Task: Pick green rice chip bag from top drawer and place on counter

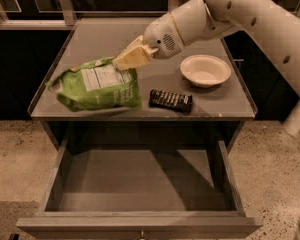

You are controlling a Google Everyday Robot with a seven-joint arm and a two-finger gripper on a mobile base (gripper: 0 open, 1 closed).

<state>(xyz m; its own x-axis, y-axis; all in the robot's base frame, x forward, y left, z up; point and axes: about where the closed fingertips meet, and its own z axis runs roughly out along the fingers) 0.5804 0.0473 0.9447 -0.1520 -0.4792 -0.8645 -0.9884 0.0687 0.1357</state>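
Observation:
The green rice chip bag [97,86] hangs from my gripper [124,60] with its white label facing up. It hovers over the front left part of the counter [105,36], just above its surface. The gripper's cream fingers are shut on the bag's upper right edge. The white arm reaches in from the upper right. The top drawer [140,181] is pulled open below the counter, its flat grey bottom bare.
A small dark ridged wrapped bar [170,100] lies on the counter's front middle. A white bowl [205,70] sits at the right. Speckled floor surrounds the cabinet. Dark window frames run behind the counter.

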